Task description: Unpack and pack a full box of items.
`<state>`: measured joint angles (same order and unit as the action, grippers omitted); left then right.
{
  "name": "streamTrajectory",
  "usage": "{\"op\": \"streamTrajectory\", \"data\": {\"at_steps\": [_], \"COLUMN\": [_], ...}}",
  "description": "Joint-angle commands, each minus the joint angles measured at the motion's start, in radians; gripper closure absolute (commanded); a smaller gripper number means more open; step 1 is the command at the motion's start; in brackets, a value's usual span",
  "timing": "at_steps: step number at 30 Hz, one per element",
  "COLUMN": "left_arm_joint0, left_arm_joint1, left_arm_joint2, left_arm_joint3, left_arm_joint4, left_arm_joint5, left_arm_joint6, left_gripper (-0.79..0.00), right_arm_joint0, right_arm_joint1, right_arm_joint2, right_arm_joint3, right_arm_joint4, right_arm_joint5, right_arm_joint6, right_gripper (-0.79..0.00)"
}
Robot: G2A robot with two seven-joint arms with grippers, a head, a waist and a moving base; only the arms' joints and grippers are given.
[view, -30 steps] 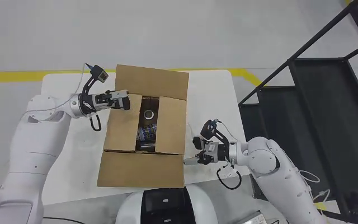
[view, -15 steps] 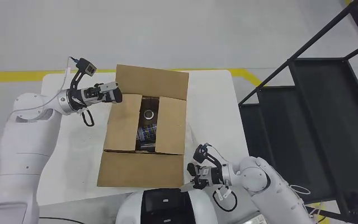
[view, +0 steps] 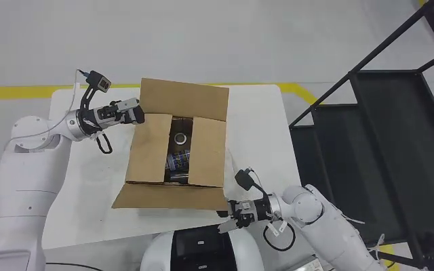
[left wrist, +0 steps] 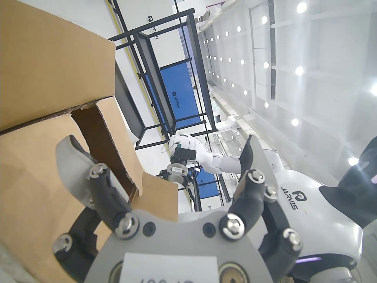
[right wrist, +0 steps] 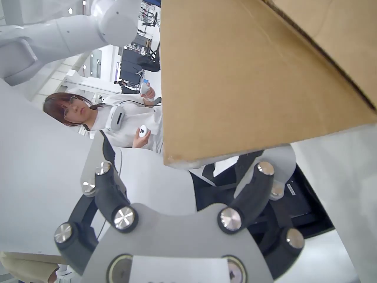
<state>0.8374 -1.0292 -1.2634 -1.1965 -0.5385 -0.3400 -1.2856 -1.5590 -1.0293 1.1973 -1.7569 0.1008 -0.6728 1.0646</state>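
A brown cardboard box (view: 183, 98) stands mid-table with its flaps spread. Through the gap between the side flaps I see a dark can (view: 180, 139) and a blue-and-white labelled one (view: 178, 161). My left gripper (view: 135, 112) is open at the far corner of the left flap (view: 150, 146); in the left wrist view (left wrist: 162, 160) one finger (left wrist: 73, 160) lies against the cardboard (left wrist: 44, 60). My right gripper (view: 227, 220) is open beneath the right corner of the near flap (view: 169, 196), and that corner (right wrist: 176, 160) sits between its fingers. The near flap tilts upward.
The white table (view: 88, 190) has bare room left of the box and a narrow strip at its right (view: 264, 135). Black metal steps (view: 359, 135) stand off the table's right side. A yellow floor line (view: 27, 91) runs behind.
My right gripper dropped toward the front edge and slid under the near flap's corner; the flap has risen. My left gripper drew back outward from the left flap.
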Motion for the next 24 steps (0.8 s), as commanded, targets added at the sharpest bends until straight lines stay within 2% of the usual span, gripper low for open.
{"op": "streamTrajectory", "data": {"at_steps": [1, 10, 14, 18, 24], "left_arm_joint0": [0.005, 0.027, 0.038, -0.001, -0.145], "left_arm_joint1": [0.002, 0.009, 0.013, 0.007, -0.022], "left_arm_joint2": [-0.004, -0.016, -0.035, -0.020, 0.052], "left_arm_joint3": [-0.017, -0.038, -0.022, 0.059, 0.268], "left_arm_joint4": [-0.002, -0.017, -0.020, -0.014, 0.016], "left_arm_joint5": [0.002, 0.010, -0.010, -0.049, -0.084], "left_arm_joint6": [-0.005, -0.051, -0.028, -0.004, 0.045], "left_gripper": [-0.785, -0.785, -0.785, -0.785, -0.785], "right_arm_joint0": [0.015, 0.092, 0.115, 0.130, 0.146], "right_arm_joint1": [0.003, 0.001, -0.002, -0.004, -0.005], "right_arm_joint2": [0.015, 0.027, 0.009, -0.010, -0.026], "right_arm_joint3": [-0.011, 0.014, 0.019, 0.015, 0.008], "right_arm_joint4": [-0.008, -0.080, -0.123, -0.152, -0.191], "right_arm_joint5": [0.008, 0.060, 0.076, 0.079, 0.090], "right_arm_joint6": [-0.016, -0.123, -0.167, -0.184, -0.206], "right_gripper": [-0.785, -0.785, -0.785, -0.785, -0.785]}}
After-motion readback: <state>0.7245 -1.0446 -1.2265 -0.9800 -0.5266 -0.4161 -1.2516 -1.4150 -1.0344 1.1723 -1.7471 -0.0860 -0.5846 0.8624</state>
